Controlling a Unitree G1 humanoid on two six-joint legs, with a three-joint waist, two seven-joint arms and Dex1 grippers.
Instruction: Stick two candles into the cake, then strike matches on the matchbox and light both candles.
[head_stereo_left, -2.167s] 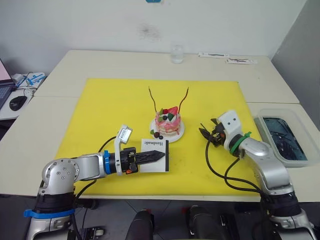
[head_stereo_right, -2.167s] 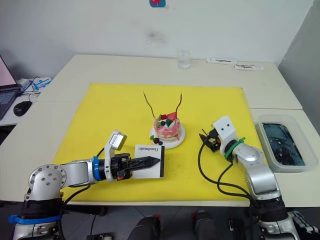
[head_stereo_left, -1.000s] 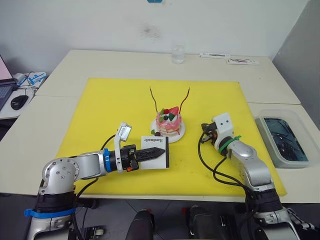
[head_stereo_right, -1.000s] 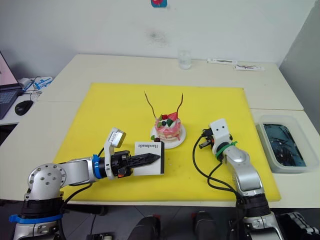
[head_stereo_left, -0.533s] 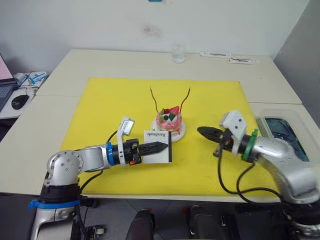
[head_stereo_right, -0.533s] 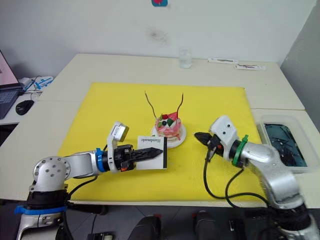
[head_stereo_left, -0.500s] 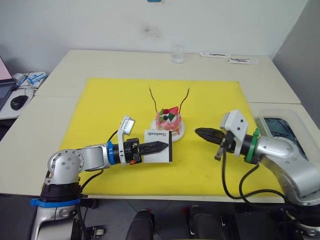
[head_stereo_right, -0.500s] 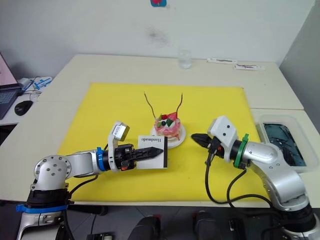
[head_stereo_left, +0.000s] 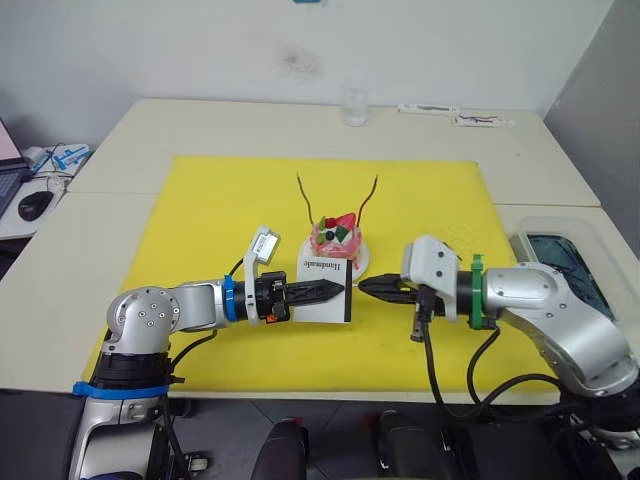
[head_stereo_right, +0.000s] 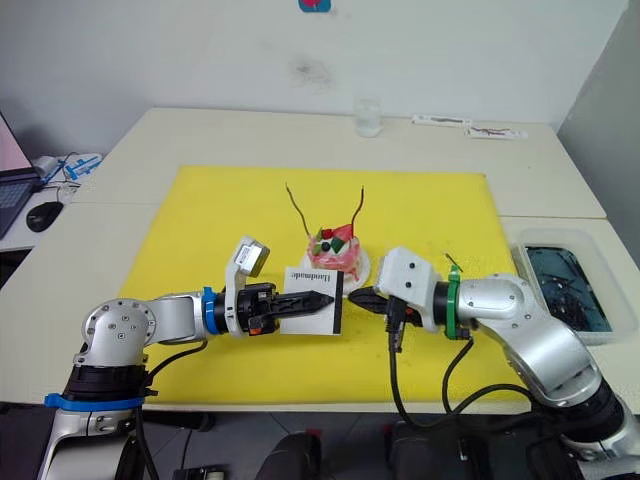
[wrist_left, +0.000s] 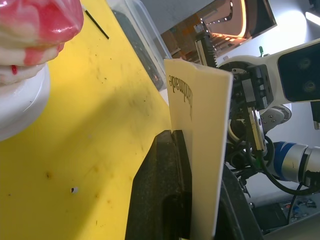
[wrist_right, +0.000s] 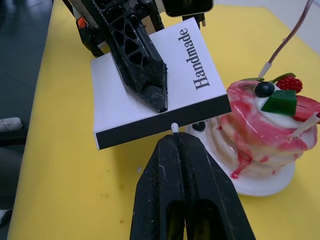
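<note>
The cake (head_stereo_left: 337, 241) sits on its small white plate mid-mat, with both wavy candles upright in it, one (head_stereo_left: 305, 200) on its left and one (head_stereo_left: 368, 198) on its right. My left gripper (head_stereo_left: 335, 291) is shut on the white matchbox (head_stereo_left: 322, 282), holding it flat in front of the cake, black strip (wrist_right: 165, 125) facing my right gripper. My right gripper (wrist_right: 174, 142) is shut on a match. Its white tip (wrist_right: 174, 127) pokes out and touches the strip. Another match (wrist_left: 97, 25) lies on the mat.
The yellow mat (head_stereo_left: 200, 220) covers the table's middle. A clear bin (head_stereo_left: 568, 270) holding dark things stands at the right edge. A glass (head_stereo_left: 354, 107) and flat packets (head_stereo_left: 455, 115) are at the back. A mouse (head_stereo_left: 35, 205) lies far left.
My right gripper has swung left and up, bringing the match tip against the matchbox strip. My left gripper has shifted the matchbox slightly right, toward it.
</note>
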